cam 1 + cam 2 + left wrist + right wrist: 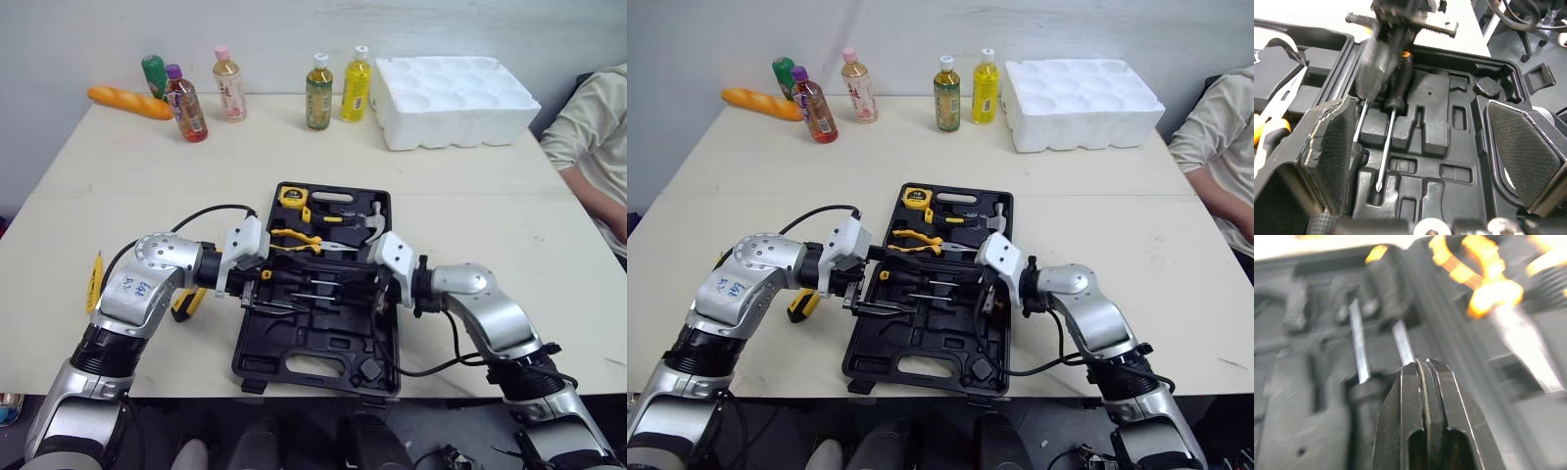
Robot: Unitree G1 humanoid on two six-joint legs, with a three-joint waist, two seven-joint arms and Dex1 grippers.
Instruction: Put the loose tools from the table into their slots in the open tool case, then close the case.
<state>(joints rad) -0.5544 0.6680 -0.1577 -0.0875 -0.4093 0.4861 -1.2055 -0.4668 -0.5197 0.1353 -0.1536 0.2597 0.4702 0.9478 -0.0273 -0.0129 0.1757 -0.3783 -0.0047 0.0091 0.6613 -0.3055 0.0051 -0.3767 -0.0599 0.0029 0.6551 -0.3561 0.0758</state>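
The open black tool case (294, 367) lies in the middle of the table, with a tape measure (291, 196), yellow-handled pliers (297, 240), a hammer (367, 227) and screwdrivers (315, 285) in its slots. My left gripper (1420, 115) hovers open over the case's left side, above two slotted screwdrivers (1386, 147). My right gripper (1422, 366) is shut, its tips down at the screwdriver shafts (1357, 340) on the case's right side. A yellow screwdriver (94, 282) and a yellow-and-black tool (801, 305) lie loose on the table to the left.
Several drink bottles (318, 92) and a baguette (129, 101) stand along the far edge. A white foam tray (456, 101) sits at the back right. A person's sleeve (593, 137) shows at the right side of the table.
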